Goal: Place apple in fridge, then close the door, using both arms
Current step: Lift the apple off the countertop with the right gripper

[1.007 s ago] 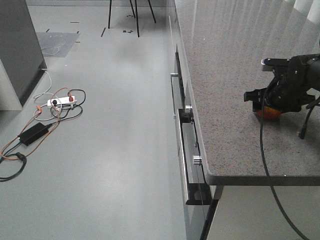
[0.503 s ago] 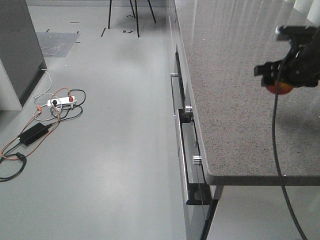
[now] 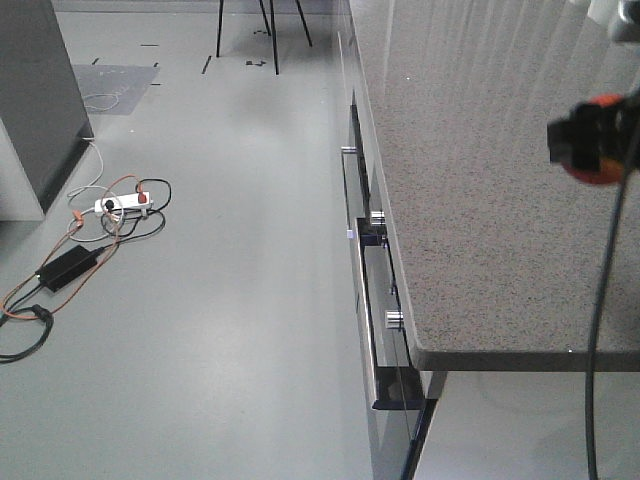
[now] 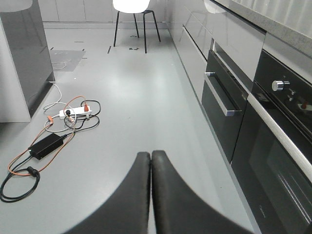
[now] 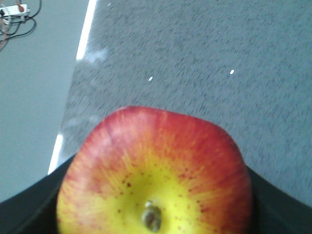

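Observation:
My right gripper (image 3: 590, 138) is shut on the apple (image 3: 606, 174) and holds it in the air above the grey speckled counter (image 3: 460, 200) at the right edge. In the right wrist view the red and yellow apple (image 5: 156, 170) fills the lower frame, with black fingers (image 5: 27, 214) on both sides. My left gripper (image 4: 150, 158) is shut and empty, at about counter height and pointing along the aisle. The dark grey fridge (image 3: 35, 100) stands at the far left and also shows in the left wrist view (image 4: 27, 53). Its door and inside do not show.
Built-in ovens with bar handles (image 3: 350, 200) and knobs line the counter front (image 4: 229, 102). A power strip, adapter and cables (image 3: 90, 235) lie on the floor near the fridge. A white chair (image 4: 132, 9) stands at the far end of the aisle.
My right gripper has lifted the apple off the counter and carried it up and to the right. The left arm's view has no earlier frame.

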{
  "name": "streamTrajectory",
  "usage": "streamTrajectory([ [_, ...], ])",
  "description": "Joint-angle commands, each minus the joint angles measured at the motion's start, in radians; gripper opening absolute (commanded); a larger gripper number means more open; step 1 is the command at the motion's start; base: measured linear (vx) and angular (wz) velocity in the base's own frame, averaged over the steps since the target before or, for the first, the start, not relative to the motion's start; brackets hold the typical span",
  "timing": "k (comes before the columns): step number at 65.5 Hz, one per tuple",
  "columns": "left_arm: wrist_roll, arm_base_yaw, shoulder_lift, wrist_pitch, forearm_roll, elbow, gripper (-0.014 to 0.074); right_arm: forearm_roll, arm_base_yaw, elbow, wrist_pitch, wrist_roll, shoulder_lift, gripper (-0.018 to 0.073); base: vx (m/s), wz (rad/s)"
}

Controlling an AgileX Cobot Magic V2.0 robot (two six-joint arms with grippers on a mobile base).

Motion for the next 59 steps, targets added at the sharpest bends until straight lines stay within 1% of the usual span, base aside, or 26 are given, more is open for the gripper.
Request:
streamTrajectory([
  [1,-0.002,-0.002,-0.014,-0.065,-0.006,0.019,-0.0006,-0.007,0.0,0.154,-0.135,-0.011,-0.186,0.0099,0.0,0.0],
  [6,-0.002,-0.002,-0.014,-0.065,-0.006,0.019,-0.0006,-0.008,-0.001,0.273,-0.147,-0.011,-0.318,0.0099,0.0,0.0],
  [16,-0.002,-0.002,-0.014,-0.065,-0.006,0.019,-0.0006,-0.007,-0.001,0.478,-0.123,-0.011,-0.564,0.0099,0.0,0.0],
  [24,-0.002,-0.002,-0.014,-0.065,-0.006,0.019,-0.0006,-0.008,-0.002,0.585,-0.095,-0.011,-0.742,0.0099,0.0,0.0],
  [33,-0.002,-0.002,-0.014,-0.065,-0.006,0.019,-0.0006,-0.008,-0.002,0.648,-0.028,-0.006,-0.886,0.0099,0.0,0.0],
  [43,-0.002,-0.002,-0.014,-0.065,-0.006,0.019,-0.0006,-0.024,-0.002,0.684,0.036,0.015,-0.914,0.0099,0.0,0.0],
  [52,-0.002,-0.002,-0.014,-0.065,-0.006,0.019,-0.0006,-0.028,-0.002,0.7,0.03,0.015,-0.914,0.0099,0.0,0.0],
  [59,-0.002,-0.002,-0.014,-0.065,-0.006,0.019,-0.0006,-0.054,-0.002,0.7,0.03,0.015,-0.914,0.0099,0.0,0.0],
])
